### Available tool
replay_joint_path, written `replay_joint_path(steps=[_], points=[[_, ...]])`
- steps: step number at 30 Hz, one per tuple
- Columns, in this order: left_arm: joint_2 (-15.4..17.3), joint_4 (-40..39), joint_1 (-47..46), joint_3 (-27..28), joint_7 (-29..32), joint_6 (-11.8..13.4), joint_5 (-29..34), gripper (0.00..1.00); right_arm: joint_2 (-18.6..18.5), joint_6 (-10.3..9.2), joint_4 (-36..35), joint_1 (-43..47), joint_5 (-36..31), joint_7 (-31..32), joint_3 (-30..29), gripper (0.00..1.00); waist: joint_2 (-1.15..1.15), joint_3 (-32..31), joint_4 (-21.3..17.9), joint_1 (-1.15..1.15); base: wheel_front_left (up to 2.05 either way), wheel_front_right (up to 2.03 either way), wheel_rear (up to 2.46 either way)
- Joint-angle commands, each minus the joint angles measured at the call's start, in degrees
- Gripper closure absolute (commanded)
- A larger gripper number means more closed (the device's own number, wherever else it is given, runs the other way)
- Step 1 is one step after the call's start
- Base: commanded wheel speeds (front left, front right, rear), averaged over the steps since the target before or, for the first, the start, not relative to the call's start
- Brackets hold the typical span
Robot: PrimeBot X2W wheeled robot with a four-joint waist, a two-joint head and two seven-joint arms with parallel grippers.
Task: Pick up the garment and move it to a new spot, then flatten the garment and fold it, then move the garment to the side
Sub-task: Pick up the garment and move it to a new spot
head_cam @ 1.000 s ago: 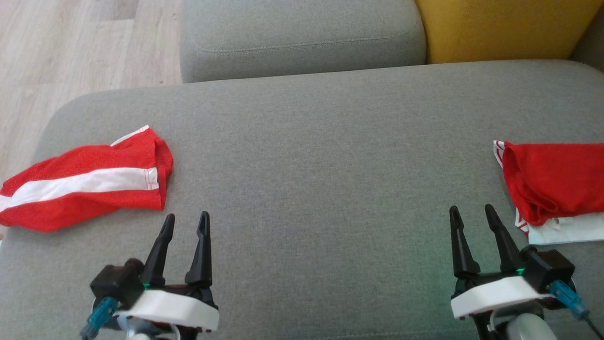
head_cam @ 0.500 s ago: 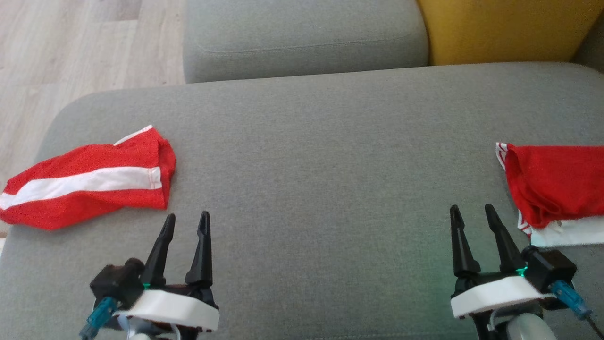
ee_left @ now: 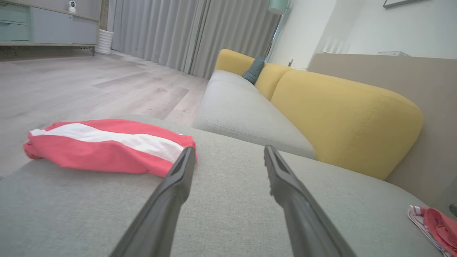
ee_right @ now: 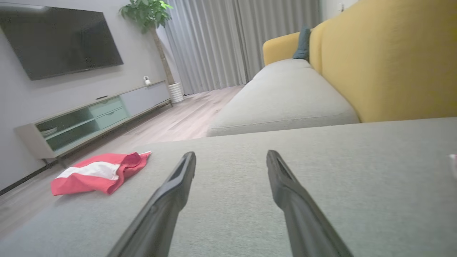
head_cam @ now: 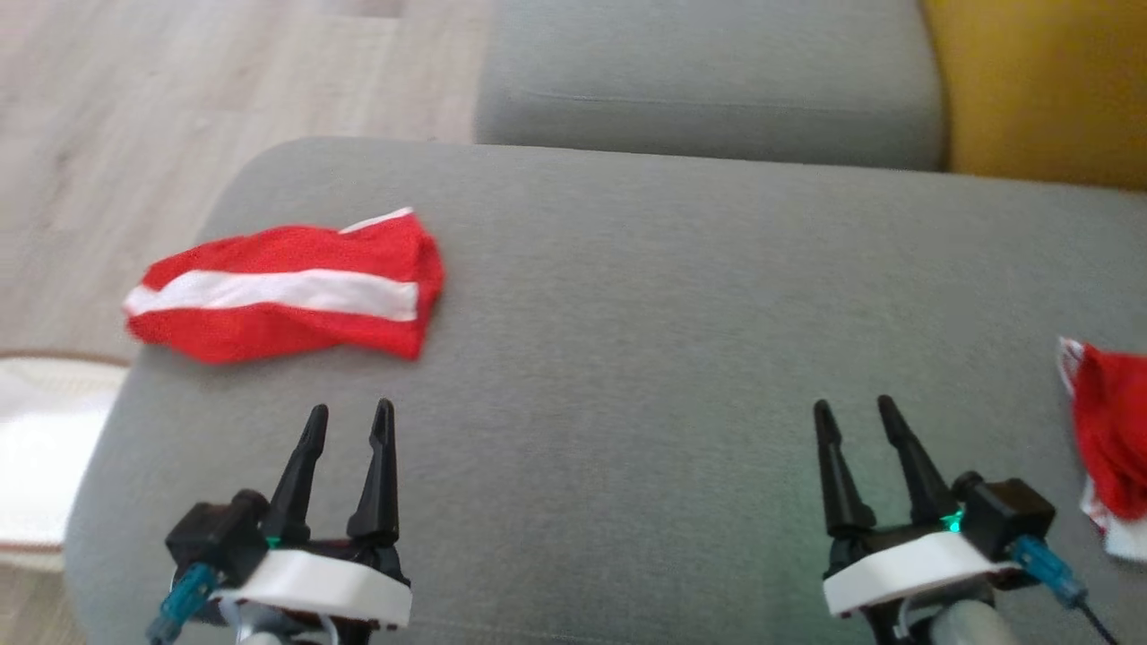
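One grey cushion (head_cam: 627,296) spans the scene. Red garment (head_cam: 287,296) with white stripe lies crumpled at its left, toward the far edge. Smaller red cloth (head_cam: 1111,439) at the right edge. Near side: left gripper (head_cam: 349,414) just short of the garment, right gripper (head_cam: 849,408) left of the cloth; both spread wide, holding nothing.

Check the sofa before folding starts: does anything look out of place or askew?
The red-and-white garment lies crumpled near the grey cushion's left edge; another red garment sits bunched at its right edge. Nothing looks damaged.
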Motion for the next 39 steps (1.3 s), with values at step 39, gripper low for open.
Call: replay_joint_path(steps=[39], points=[[2.25,3.62,-5.54,12.97,-0.69,-1.95,2.63,0.0,-0.2,-0.05,-0.87,-2.79,-0.01,-0.56,4.69,0.0,0.0,3.42,13.11,0.0,0.0,0.0,0.0]])
